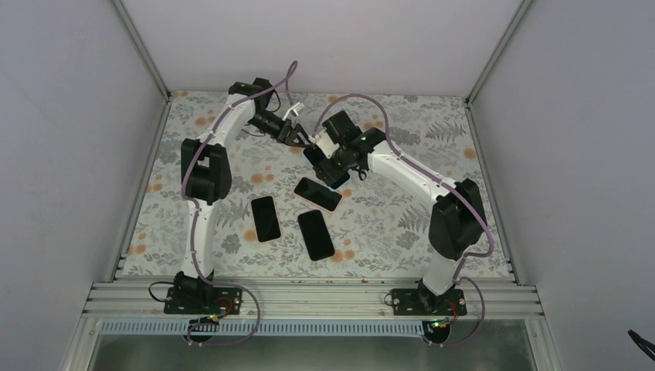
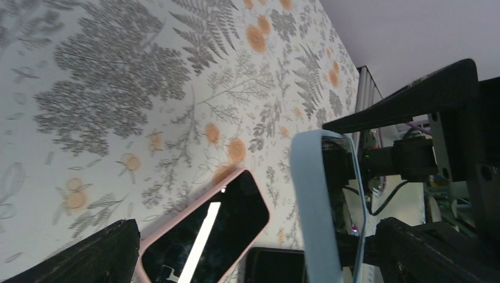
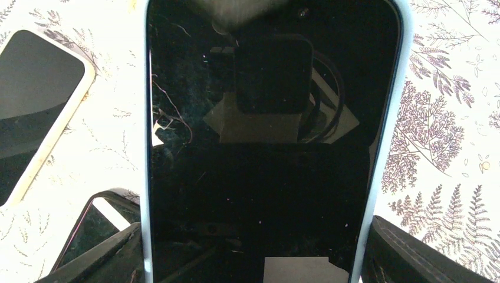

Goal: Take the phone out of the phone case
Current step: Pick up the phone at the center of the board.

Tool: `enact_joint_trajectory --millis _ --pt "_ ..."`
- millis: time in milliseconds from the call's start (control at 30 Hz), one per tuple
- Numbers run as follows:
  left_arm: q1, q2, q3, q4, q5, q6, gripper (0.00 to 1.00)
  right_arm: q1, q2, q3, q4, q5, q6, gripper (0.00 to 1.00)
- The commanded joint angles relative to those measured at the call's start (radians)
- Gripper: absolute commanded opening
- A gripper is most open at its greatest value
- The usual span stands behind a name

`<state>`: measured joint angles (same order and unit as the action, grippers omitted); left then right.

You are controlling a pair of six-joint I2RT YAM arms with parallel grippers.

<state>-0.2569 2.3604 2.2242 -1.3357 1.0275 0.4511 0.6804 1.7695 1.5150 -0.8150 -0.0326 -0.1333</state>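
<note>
Above far table [image 1: 432, 224]: right gripper [image 1: 318, 157] clamps cased phone [image 3: 265, 147], long axis toward wide-open, empty left gripper [image 1: 297, 139].

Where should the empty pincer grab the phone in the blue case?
Probably the near end of the blue case, coming from opposite the right pincer. That pincer clamps both long edges near the middle, so both ends stick out bare, one of them toward the open left pincer.
</note>
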Motion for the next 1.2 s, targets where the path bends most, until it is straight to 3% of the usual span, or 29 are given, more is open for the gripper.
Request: enact_joint_trajectory --millis 0,200,433,567,633,767,867,900,1000,1167 --pt "-0.031 -0.036 -0.03 -0.022 0.073 -0.014 0.97 0.012 0.019 0.072 0.024 0.014 0.002 0.68" --pt "-0.058 -0.039 -0.035 -0.023 0.104 -0.014 0.85 0.017 0.037 0.089 0.028 0.009 -0.005 0.68" --pt "-0.073 -0.062 -0.039 -0.024 0.114 -0.01 0.47 0.021 0.037 0.088 0.042 0.009 -0.012 0.67" --pt "-0.073 -0.089 -0.057 -0.023 0.131 0.0 0.14 0.021 0.029 0.078 0.049 0.007 -0.014 0.67" --pt "-0.073 -0.102 -0.056 -0.023 0.138 0.003 0.03 0.021 0.024 0.072 0.051 0.007 -0.017 0.68" --pt "-0.075 -0.137 -0.065 -0.023 0.16 0.027 0.02 0.021 0.011 0.057 0.052 0.001 -0.032 0.72" --pt "-0.075 -0.171 -0.077 -0.023 0.157 0.052 0.02 0.005 -0.023 0.034 -0.025 -0.168 -0.161 0.97" --pt "-0.074 -0.188 -0.089 -0.023 0.154 0.072 0.02 -0.013 -0.048 0.023 -0.06 -0.272 -0.23 0.99" --pt "-0.076 -0.251 -0.132 -0.023 0.116 0.142 0.02 -0.042 -0.162 -0.033 -0.15 -0.461 -0.378 1.0" --pt "-0.101 -0.388 -0.216 -0.021 -0.016 0.297 0.02 -0.099 -0.412 -0.194 -0.111 -0.477 -0.505 1.0"
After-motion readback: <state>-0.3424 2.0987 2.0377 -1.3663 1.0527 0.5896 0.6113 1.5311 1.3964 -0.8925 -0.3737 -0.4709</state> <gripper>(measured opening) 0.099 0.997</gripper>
